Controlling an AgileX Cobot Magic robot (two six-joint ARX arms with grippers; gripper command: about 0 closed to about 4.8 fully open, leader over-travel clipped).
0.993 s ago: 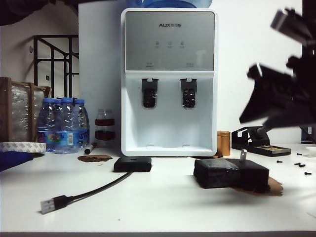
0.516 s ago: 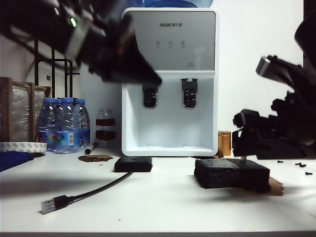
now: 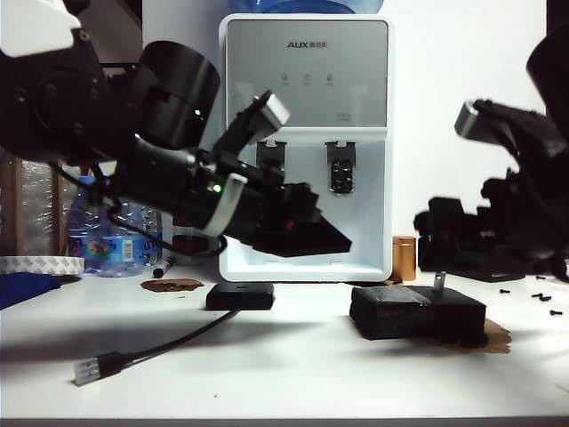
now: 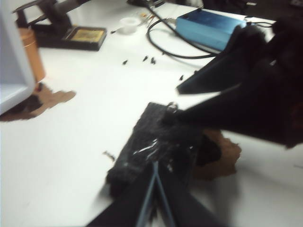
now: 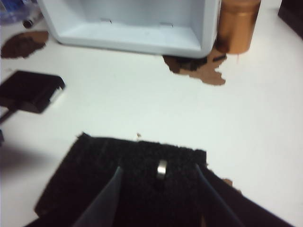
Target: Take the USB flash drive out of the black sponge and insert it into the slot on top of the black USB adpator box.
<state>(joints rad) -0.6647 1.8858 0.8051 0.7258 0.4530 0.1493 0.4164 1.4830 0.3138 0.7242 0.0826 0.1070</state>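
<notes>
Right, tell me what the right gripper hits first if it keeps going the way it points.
Probably the USB flash drive: it stands in the black sponge, between the open fingers of the right gripper, which sits just above that block. Depth is unclear, so a finger could meet the foam first.

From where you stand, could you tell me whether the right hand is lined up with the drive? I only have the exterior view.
Observer: Yes. In the right wrist view the drive stands in the sponge between the right hand's open fingers, touching neither.
Operator: Thank you. Where does the left hand point?
Observer: Its wrist view shows the left hand, fingers together, over the sponge, apart from the drive.
</notes>
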